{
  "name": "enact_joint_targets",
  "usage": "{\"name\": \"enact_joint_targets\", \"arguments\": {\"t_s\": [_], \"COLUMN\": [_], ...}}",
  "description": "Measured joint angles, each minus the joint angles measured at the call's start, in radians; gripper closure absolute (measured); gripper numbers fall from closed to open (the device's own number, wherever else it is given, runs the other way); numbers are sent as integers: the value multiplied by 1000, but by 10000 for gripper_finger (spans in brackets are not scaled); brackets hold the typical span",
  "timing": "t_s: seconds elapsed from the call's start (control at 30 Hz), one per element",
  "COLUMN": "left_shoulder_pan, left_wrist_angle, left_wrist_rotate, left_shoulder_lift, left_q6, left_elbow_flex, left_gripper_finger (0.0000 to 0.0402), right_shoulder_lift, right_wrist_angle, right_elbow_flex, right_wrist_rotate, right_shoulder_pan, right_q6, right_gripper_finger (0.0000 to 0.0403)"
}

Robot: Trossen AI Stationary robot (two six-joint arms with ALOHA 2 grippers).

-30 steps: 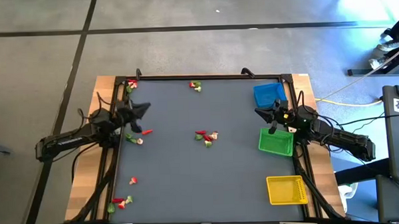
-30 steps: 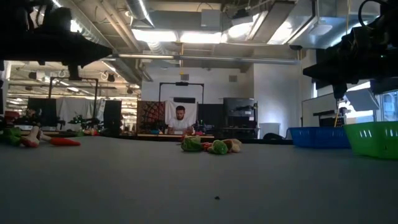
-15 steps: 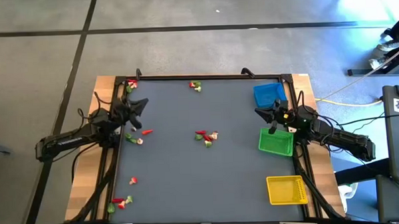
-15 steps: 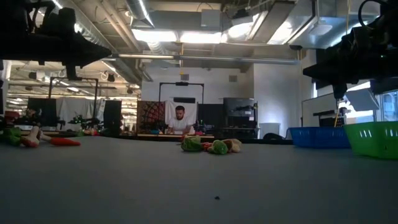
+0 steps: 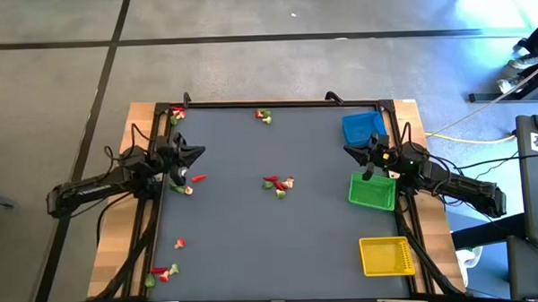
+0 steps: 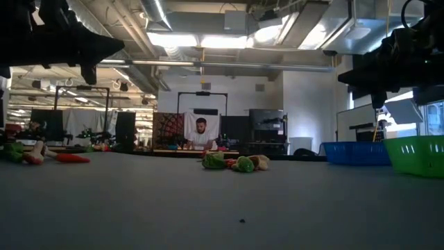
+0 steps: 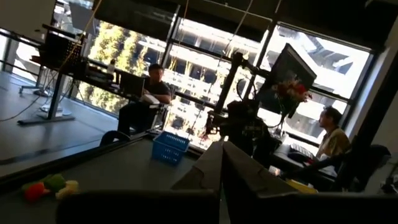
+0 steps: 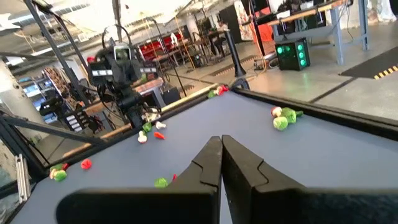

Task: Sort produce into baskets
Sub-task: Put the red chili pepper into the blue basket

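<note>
Left claw [image 5: 195, 153]: fingers pressed together, empty, raised over the desk's left side, just beyond a small red and whitish clump [image 5: 188, 182].
Right claw [image 5: 351, 152]: fingers pressed together, empty, raised at the right edge between blue basket [image 5: 363, 126] and green basket [image 5: 372, 191].
Yellow basket [image 5: 386, 255]: near right corner, apart from the other two.
Produce: loose on the desk [image 5: 281, 231]; centre clump [image 5: 278, 184], far-edge clump [image 5: 264, 116], far-left corner bits [image 5: 177, 113], one red piece [image 5: 180, 245] and a near-left clump [image 5: 162, 274].
Baskets: contents not discernible.
Background: person seated [image 6: 200, 135] beyond the desk.
</note>
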Motion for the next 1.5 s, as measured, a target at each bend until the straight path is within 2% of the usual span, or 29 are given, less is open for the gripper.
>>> {"name": "enact_joint_targets", "arguments": {"t_s": [0.13, 0.43, 0.6, 0.97, 1.5], "left_shoulder_pan": [0, 0, 0, -4, -115], "left_wrist_angle": [0, 19, 47, 45, 45], "left_wrist_rotate": [30, 30, 30, 29, 23], "left_shoulder_lift": [42, 186, 332, 712, 1177], "left_q6": [2, 54, 73, 90, 129], "left_elbow_flex": [1, 65, 148, 338, 556], "left_gripper_finger": [382, 271, 238, 233, 233], "right_shoulder_lift": [0, 0, 0, 0, 0], "right_wrist_angle": [33, 118, 112, 107, 91], "right_elbow_flex": [0, 0, 0, 0, 0], "right_wrist_rotate": [-2, 42, 42, 45, 46], "right_shoulder_pan": [0, 0, 0, 0, 0], "right_q6": [0, 0, -29, -37, -38], "right_gripper_finger": [388, 388, 388, 388, 388]}}
